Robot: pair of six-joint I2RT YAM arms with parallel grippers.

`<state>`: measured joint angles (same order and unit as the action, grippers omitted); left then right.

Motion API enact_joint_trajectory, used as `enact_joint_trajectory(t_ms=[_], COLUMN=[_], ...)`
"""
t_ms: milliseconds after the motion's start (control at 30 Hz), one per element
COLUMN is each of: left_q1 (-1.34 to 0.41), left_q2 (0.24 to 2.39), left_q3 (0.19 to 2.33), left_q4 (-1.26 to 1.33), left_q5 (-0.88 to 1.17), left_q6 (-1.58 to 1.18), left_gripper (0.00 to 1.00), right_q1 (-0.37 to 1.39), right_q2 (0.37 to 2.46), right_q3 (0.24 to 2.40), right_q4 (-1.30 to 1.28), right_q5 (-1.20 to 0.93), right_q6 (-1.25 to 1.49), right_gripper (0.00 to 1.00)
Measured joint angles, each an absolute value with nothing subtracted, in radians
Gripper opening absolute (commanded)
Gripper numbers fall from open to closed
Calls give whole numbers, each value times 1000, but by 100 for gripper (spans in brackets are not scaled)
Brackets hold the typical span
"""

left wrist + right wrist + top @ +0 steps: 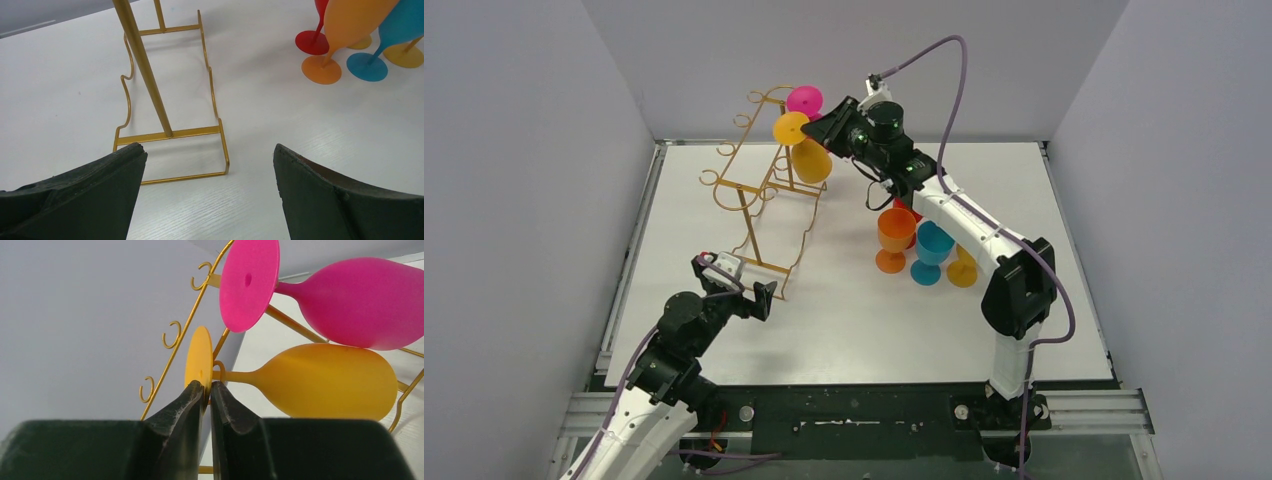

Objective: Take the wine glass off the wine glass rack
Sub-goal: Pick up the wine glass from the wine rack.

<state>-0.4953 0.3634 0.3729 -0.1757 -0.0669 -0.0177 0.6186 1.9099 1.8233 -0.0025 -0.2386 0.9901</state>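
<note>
Right wrist view: yellow plastic wine glass [320, 382] hangs on thin gold wire wine glass rack [145, 70], beside pink wine glass [360, 300]. Right gripper [207, 387] clamped on its round foot. Left gripper [208, 150] spread wide over rack base, white surface [60, 75].

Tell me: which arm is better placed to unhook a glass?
Right. The right gripper pinches the foot of the yellow glass on the rack; the left gripper hangs open by the rack's base.
</note>
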Motion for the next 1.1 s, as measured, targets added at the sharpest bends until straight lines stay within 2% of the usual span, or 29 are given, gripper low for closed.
enact_joint_trajectory(t_ms=[633, 1100], left_q1=[-495, -495], left_q2=[371, 378], left_q3=[373, 373], left_q4=[-177, -177], left_q5=[-67, -67], left_q6=[-18, -18], left_gripper=[97, 97], right_q1=[581, 562], right_q2=[1910, 1907], right_q3=[1787, 1757], right_q4=[51, 81], right_q5=[-306, -358], right_q6=[1149, 1214], right_gripper=[3, 2])
